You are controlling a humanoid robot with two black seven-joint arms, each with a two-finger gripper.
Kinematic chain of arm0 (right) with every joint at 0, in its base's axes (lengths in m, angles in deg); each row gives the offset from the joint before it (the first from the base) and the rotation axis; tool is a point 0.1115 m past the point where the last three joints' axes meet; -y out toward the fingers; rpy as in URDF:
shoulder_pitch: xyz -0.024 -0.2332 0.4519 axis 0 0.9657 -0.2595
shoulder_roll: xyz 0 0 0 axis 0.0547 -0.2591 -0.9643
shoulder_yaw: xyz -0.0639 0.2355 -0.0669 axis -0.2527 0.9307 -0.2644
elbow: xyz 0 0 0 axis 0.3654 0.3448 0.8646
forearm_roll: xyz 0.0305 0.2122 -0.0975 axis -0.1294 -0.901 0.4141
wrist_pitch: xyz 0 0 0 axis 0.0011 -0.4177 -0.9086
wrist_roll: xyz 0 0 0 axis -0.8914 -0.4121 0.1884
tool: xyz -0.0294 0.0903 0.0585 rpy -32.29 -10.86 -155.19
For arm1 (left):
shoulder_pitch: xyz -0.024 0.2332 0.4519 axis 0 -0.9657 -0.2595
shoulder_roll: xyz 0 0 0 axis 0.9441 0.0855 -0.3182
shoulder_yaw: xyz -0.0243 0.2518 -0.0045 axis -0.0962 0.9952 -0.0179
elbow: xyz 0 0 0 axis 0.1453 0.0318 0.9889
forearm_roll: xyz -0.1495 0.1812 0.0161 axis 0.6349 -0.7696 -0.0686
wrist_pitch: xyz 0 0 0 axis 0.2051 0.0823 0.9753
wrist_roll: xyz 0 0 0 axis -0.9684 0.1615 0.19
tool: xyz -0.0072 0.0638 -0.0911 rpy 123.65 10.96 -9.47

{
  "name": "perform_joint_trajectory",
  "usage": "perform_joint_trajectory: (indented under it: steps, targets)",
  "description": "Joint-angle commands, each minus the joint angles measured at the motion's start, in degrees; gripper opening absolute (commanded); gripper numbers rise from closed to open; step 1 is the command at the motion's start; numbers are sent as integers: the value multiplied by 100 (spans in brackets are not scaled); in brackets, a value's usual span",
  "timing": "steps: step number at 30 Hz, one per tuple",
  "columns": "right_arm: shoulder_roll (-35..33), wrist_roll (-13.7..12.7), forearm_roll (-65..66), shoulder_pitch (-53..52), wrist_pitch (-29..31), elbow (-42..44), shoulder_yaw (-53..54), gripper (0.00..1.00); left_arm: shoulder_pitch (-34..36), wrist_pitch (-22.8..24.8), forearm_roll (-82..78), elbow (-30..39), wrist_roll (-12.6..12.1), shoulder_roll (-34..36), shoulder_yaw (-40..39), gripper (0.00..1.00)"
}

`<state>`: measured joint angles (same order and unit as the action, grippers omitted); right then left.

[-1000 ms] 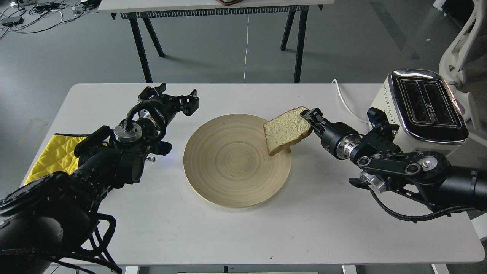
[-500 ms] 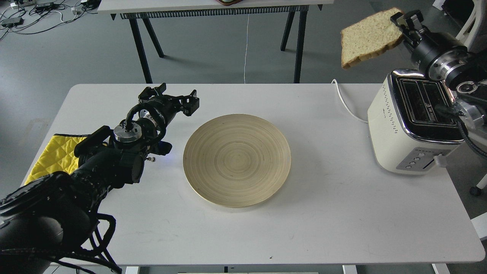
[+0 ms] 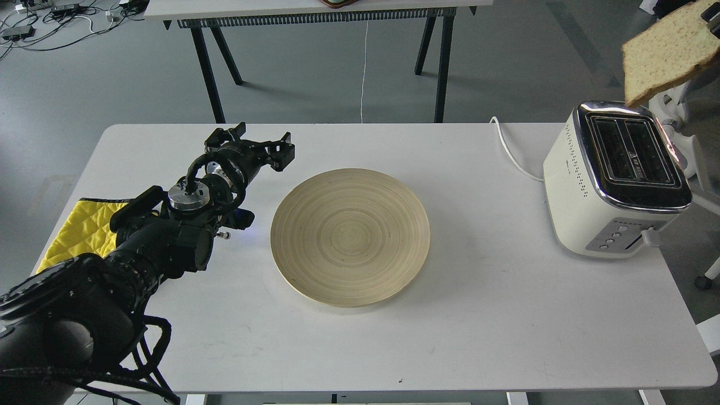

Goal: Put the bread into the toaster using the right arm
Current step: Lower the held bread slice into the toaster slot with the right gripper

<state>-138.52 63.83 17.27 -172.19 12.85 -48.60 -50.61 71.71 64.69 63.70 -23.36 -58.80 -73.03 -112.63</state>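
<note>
While the bread [image 3: 666,50] hangs high above the toaster [image 3: 616,177], rt gripper is nearly out of frame — grip can't be judged; turn slice vertical, align w/ a slot, lower slowly.

Illumination is even, diffuse and moderately bright, coming from overhead. Shadows are soft: a faint one lies beneath the near rim of the wooden plate [image 3: 350,236], another at the base of the toaster [image 3: 613,180]. The toaster's chrome top carries a bright glare patch along its right edge, with a pinkish tint. The white counter [image 3: 484,315] reads clean, without blown highlights. The left arm [image 3: 169,230] is very dark, its detail partly lost. The bread [image 3: 666,53] at the upper right corner is slightly soft. Focus is otherwise sharp throughout.
</note>
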Motion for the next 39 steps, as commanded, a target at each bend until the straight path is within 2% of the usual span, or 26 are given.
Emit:
perform_joint_trajectory:
  steps: [1,39]
  targets:
    - [-19,8,33,42,0,-8,-206,2,0,8,0,0,0,0,0,100]
    - [130,-1,24,596,-62,-219,-470,2,0,8,0,0,0,0,0,100]
